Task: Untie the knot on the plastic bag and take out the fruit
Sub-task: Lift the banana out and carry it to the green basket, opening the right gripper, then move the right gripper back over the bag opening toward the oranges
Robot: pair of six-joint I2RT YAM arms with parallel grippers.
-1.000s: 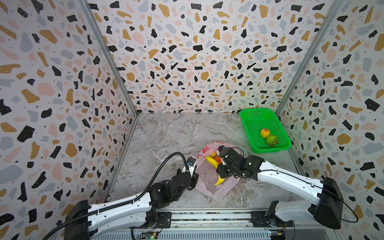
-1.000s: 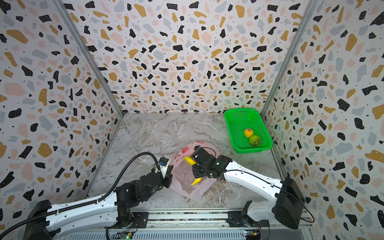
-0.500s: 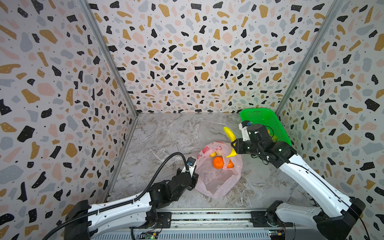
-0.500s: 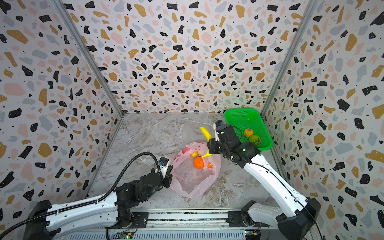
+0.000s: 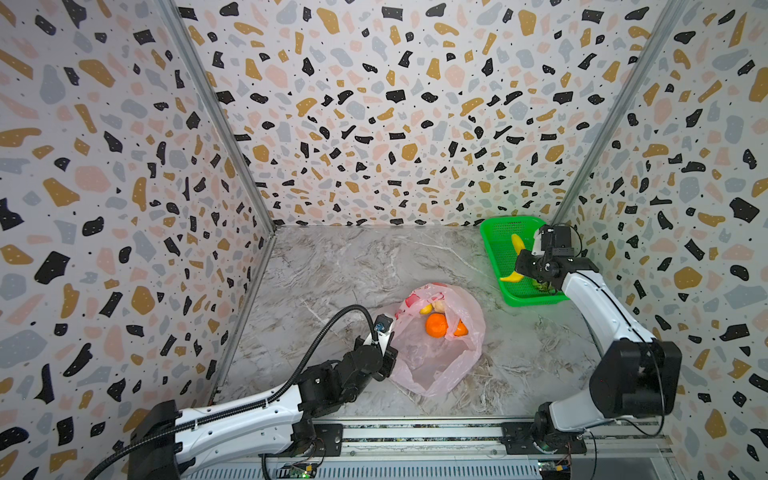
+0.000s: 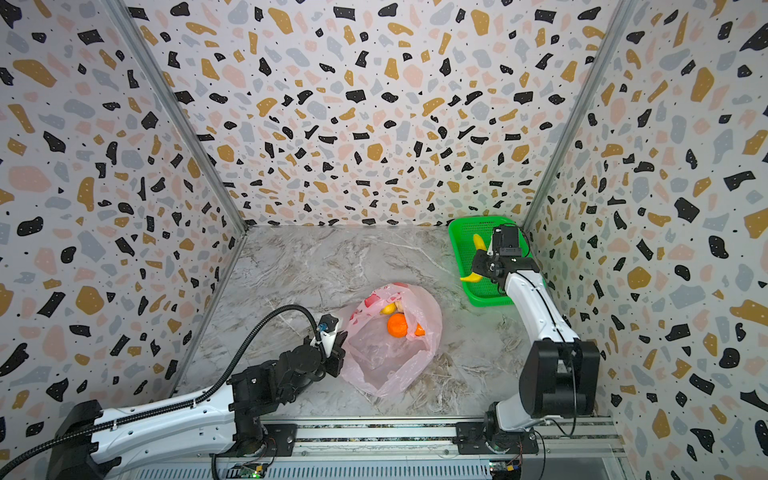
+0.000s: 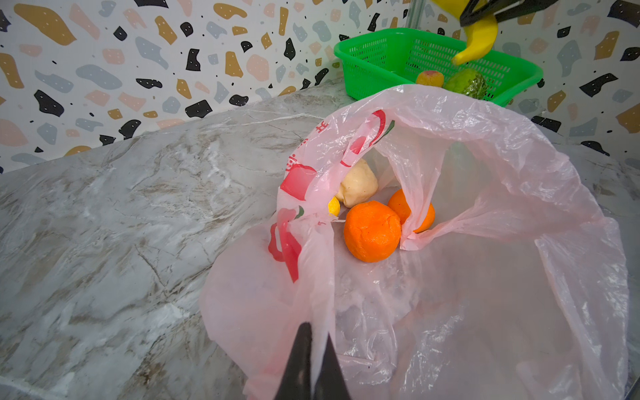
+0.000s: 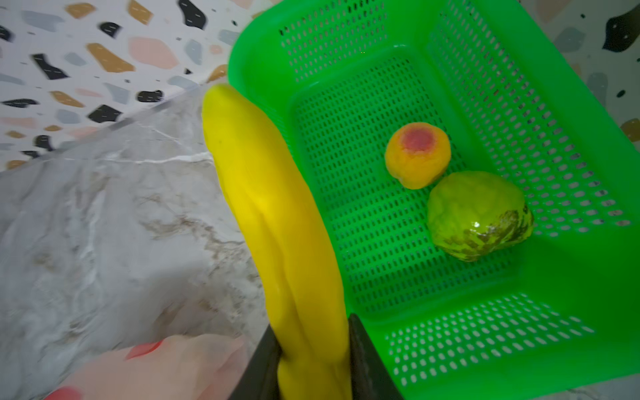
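Your right gripper (image 5: 524, 262) is clamped across the banana (image 5: 517, 243) at about its middle. The wrist view shows the two dark fingers (image 8: 363, 356) pressed against its sides.

The banana hangs above the left side of the green basket (image 5: 490, 245), in the far right corner of the table (image 5: 353, 266). In both top views its long axis runs roughly near-to-far. One end points to the back wall, and the near tip curls left past the basket's left rim. From the left wrist camera that near tip (image 7: 479, 38) droops down toward the basket. A peach (image 8: 417, 154) and a bumpy green ball (image 8: 479, 214) lie touching on the basket floor, to the side of the banana.

Your left gripper (image 7: 316, 337) is pressed together, pinching the left edge of the plastic bag (image 7: 485, 277). The bag lies mid-table with its mouth gaping, well apart from the basket. Inside it, two oranges (image 7: 372, 231) sit side by side, with a pale lump (image 7: 358, 185) just behind them.
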